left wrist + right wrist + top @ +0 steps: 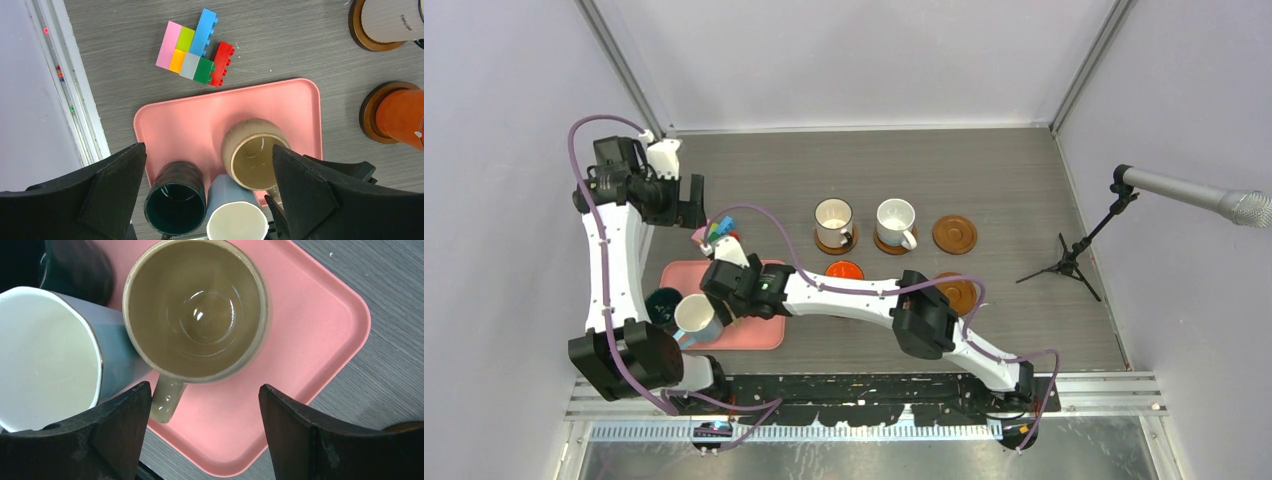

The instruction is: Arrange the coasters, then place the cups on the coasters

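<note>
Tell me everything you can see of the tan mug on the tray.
The tan mug is glazed ceramic by its look, olive-tan inside with a paler rim and one small loop handle. It stands upright and empty on the pink tray, close against the light blue mug. The right gripper hovers open above it.

A pink rectangular tray (762,336) lies on the near left of the grey wood-grain surface (774,170). Just beside its far edge sits a flat cluster of joined toy blocks (195,47) in pink, lime, blue, orange, grey, green and red. At the right edge stands a small black tripod (1069,262) carrying a microphone (1194,195).
</note>
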Available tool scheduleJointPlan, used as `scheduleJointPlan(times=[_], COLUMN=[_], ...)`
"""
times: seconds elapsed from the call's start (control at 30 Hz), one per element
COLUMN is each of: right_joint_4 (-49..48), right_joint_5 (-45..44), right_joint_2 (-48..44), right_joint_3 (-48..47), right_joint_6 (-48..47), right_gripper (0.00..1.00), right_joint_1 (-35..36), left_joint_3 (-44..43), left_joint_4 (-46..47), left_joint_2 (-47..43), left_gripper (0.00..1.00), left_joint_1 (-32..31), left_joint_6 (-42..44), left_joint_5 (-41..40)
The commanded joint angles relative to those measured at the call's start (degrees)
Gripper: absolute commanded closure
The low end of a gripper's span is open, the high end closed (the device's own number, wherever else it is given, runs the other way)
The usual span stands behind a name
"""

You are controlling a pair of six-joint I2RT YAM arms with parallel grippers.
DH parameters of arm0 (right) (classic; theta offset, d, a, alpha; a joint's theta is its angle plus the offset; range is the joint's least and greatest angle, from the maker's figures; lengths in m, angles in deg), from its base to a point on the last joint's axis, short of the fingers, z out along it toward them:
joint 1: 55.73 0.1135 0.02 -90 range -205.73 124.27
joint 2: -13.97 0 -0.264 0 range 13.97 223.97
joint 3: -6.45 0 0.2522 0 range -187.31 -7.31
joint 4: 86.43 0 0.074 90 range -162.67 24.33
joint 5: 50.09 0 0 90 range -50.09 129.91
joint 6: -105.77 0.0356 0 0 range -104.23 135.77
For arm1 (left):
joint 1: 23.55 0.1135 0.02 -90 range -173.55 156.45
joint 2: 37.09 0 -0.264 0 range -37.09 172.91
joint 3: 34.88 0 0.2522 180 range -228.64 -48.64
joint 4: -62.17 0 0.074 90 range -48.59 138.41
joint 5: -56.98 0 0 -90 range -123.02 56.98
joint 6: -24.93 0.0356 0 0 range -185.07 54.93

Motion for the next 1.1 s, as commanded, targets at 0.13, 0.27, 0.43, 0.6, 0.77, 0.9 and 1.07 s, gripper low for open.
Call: scheduleJointPlan(times=[0.13, 0.27, 0.43, 0.6, 0.77, 0.9, 1.07], right_joint_4=[-0.47, -1.98, -3.48, -5.30, -5.48, -5.47, -5.88], right_joint_5=[-2.33, -1.71, 3.69, 8.33, 12.61, 16.29, 17.92], right_joint_2=[-2.44, -4.65, -5.05, -4.20, -3.22, -2.66, -1.85], right_joint_3=[2.76, 6.39, 7.56, 7.01, 6.61, 6.29, 5.41], right_joint_6=[0.49, -2.24, -5.16, -10.02, -14.89, -17.92, -20.87], right_gripper=[0.21, 0.27, 0.37, 0.43, 0.46, 0.48, 0.48], right_joint_1=[-1.54, -2.65, -3.47, -3.50, -4.86, -5.95, -6.71], left_joint_3=[1.36, 1.26, 1.36, 1.09, 1.10, 1.41, 1.86], left_joint_4=[2.90, 3.24, 3.55, 3.53, 3.44, 3.82, 4.06], left_joint_2=[-1.58, -1.24, -0.79, -0.76, -0.83, -0.87, -0.40], left_gripper=[0.00, 0.00, 0.00, 0.00, 0.00, 0.00, 0.00], left_joint_1=[0.60, 0.61, 0.59, 0.66, 0.58, 0.74, 0.69], left_joint_6=[0.95, 0.64, 0.54, 0.63, 1.21, 1.22, 1.18], left_joint_5=[-0.23, 0.32, 0.66, 0.69, 0.39, 0.38, 0.87])
